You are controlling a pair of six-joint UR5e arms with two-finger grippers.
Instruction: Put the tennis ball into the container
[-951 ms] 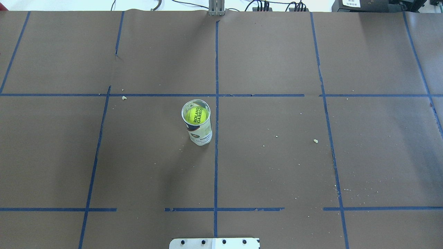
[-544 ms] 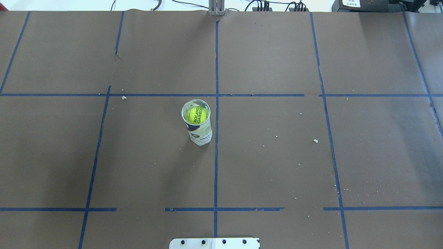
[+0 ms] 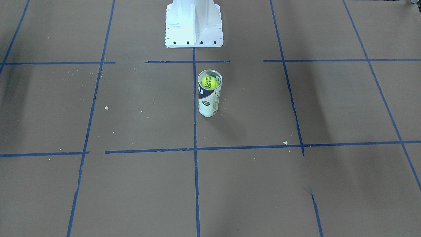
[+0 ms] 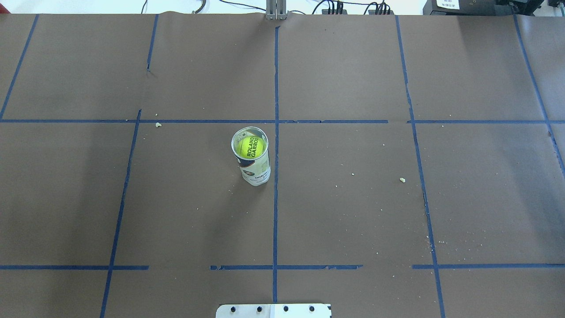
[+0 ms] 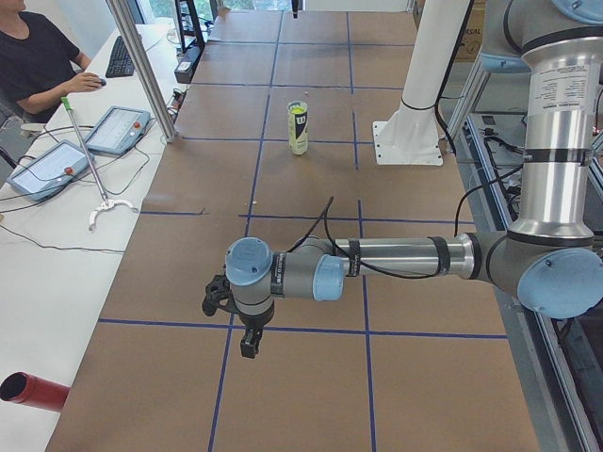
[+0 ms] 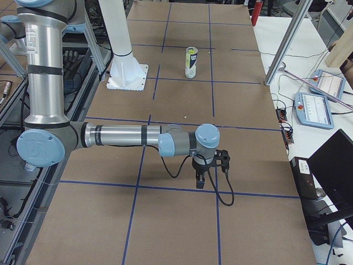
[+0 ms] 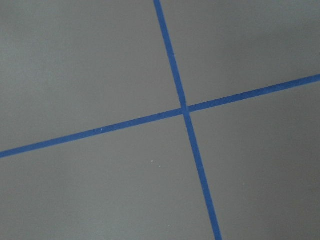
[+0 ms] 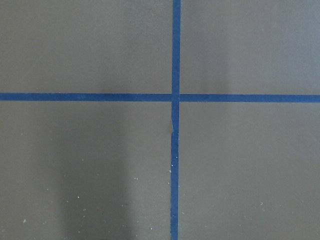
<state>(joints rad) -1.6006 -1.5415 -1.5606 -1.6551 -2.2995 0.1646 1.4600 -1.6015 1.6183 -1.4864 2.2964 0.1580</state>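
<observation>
The clear tube container [image 4: 256, 171] with a white and navy label stands upright near the table's middle, just left of the centre tape line. The yellow-green tennis ball [image 4: 250, 147] with black lettering sits inside it, near the open top. The front-facing view shows the same container [image 3: 208, 102] with the ball [image 3: 210, 82] in it. The left gripper [image 5: 246, 347] appears only in the left side view, far from the tube, and I cannot tell its state. The right gripper [image 6: 200, 182] appears in the right side view and at the top edge of the left side view, also far away, state unclear.
The white pedestal [image 3: 193, 29] stands at the robot's edge of the table, behind the tube. Blue tape lines cross the brown table cover [image 4: 353, 198]. A person sits at a side desk [image 5: 57, 207] with tablets; both wrist views show only tape crossings.
</observation>
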